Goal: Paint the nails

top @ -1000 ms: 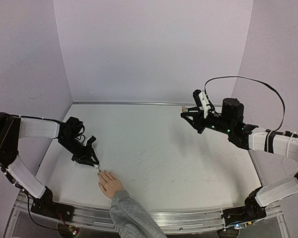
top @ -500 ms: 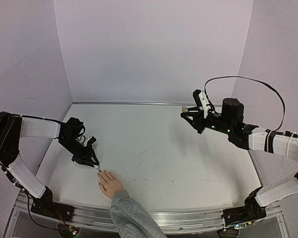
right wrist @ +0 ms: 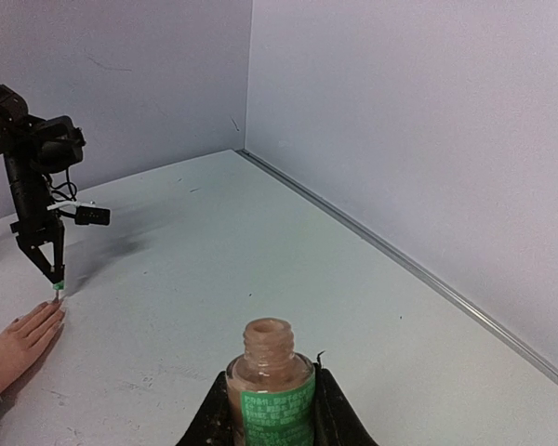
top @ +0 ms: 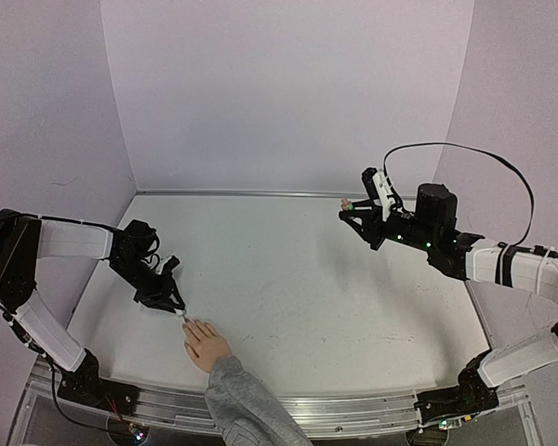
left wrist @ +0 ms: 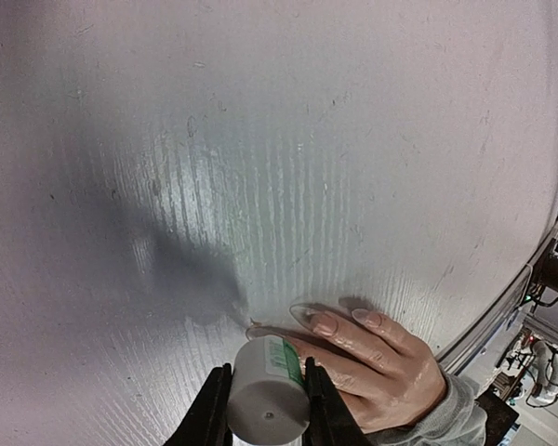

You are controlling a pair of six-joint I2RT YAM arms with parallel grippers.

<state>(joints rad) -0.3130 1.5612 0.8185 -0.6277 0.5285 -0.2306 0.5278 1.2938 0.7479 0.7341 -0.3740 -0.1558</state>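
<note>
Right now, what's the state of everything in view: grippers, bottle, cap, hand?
left gripper: shut on brush cap, low over the table.
brush cap: held, brush pointing down at the fingertips; contact unclear.
right gripper: shut on polish bottle, raised.
polish bottle: upright, uncapped.
hand: lying flat, palm down.
nails: pale; can't tell if any paint is on them.

My left arm [top: 70,242] lies low and folded, elbow out to the side, wrist tipped down and inward. My left gripper [top: 176,308] points steeply downward, its two fingers clamped on a small white cap [left wrist: 268,398]. My right arm [top: 516,265] is lifted, forearm stretched inward and level. My right gripper [top: 353,212] hangs high, pinched around an open bottle [right wrist: 275,381] standing upright.
</note>
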